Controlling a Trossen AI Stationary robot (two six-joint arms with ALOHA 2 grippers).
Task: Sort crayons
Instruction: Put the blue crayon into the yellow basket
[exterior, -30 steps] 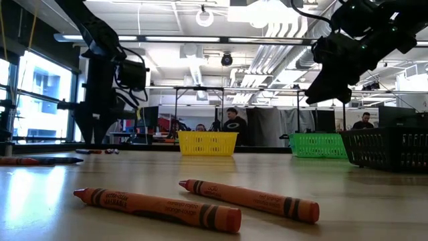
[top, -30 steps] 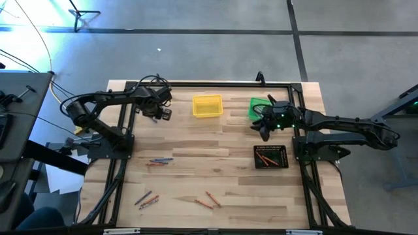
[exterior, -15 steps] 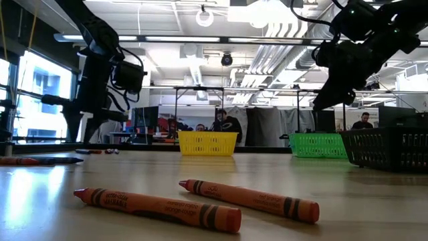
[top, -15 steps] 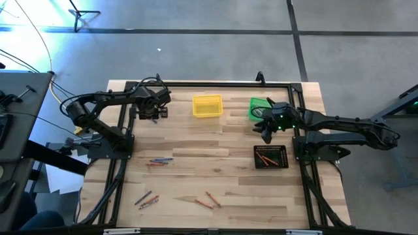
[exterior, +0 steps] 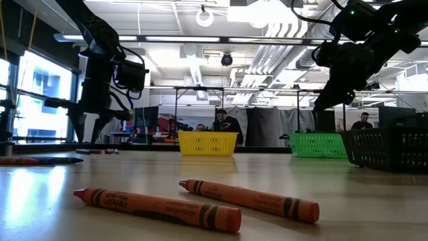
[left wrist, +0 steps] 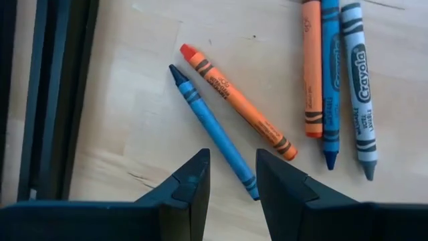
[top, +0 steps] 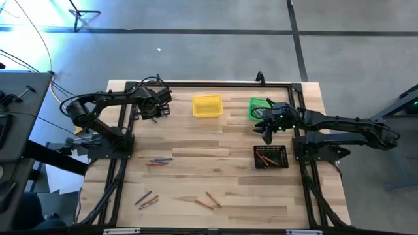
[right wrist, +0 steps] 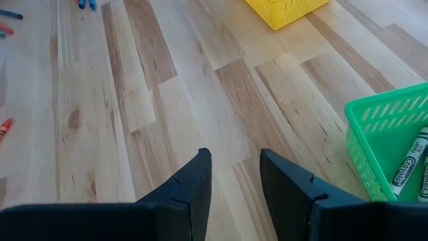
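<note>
Both arms shift only slightly from a second ago: the left gripper (top: 157,109) draws a little toward the table's far-left corner, and the right gripper (top: 267,132) edges nearer the right edge, between the green bin and the black bin.

Table (top: 196,140): pale wood planks, dark frame rails along its edges.

Bins: yellow bin (top: 207,106) at the far edge, centre; green bin (top: 260,107) at the far edge, right, with grey crayons lying inside it as the right wrist view shows; black bin (top: 271,156) at the right edge, holding orange-red crayons.

Left gripper: jaws apart, nothing between them, hovering over a loose cluster near the far-left corner. Right gripper: jaws apart, empty, over bare wood.

Crayons, unsorted: under the left gripper, a blue crayon (left wrist: 214,131) and an orange crayon (left wrist: 238,102) lie side by side at a slant, with three more just beside them, orange, blue and grey (left wrist: 358,84). More lie mid-left (top: 160,160), near the near-left corner (top: 147,199) and at the near edge, centre (top: 208,200). All are thin paper-wrapped sticks with dark bands.

Step in hand, as judged: picking from the far-left cluster. The blue crayon's end sits in line with the gap between the jaws; turning the wrist to straddle it crosswise, clear of the orange neighbour, would help lift one alone.
</note>
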